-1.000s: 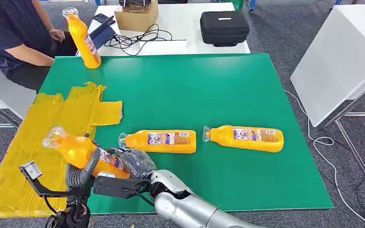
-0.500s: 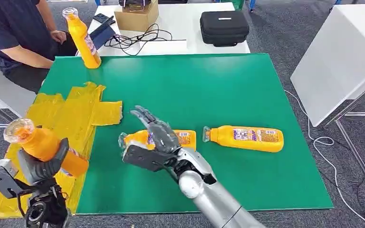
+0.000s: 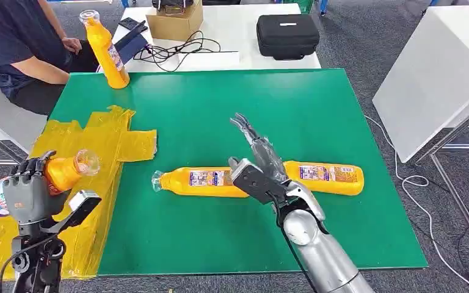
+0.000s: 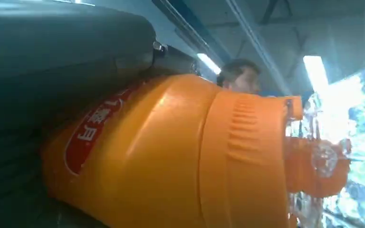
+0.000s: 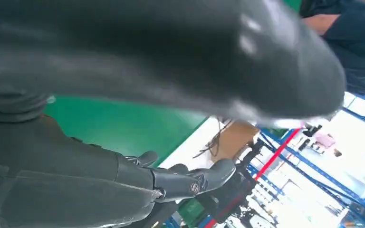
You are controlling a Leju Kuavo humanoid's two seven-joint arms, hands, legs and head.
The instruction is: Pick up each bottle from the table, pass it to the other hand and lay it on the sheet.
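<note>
Green tabletop [image 3: 317, 110] carries a yellow sheet [image 3: 85, 146] along its left side. Four orange bottles in all: one gripped by the left hand [image 3: 27, 195] over the sheet, two lying well back from the front edge [image 3: 201, 181] [image 3: 330, 177], one upright at the far corner [image 3: 107, 49]. Right hand [image 3: 259, 165] hovers above the lying pair, fingers spread and empty. Rigid, smooth plastic looks slippery; grasping mid-body seems safest.

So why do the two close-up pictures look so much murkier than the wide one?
Head view: sharp, evenly lit. Left wrist view: held orange bottle very close, ceiling lights glaring white beside its cap. Right wrist view: right hand a dark, out-of-focus mass; bright background washed out.
</note>
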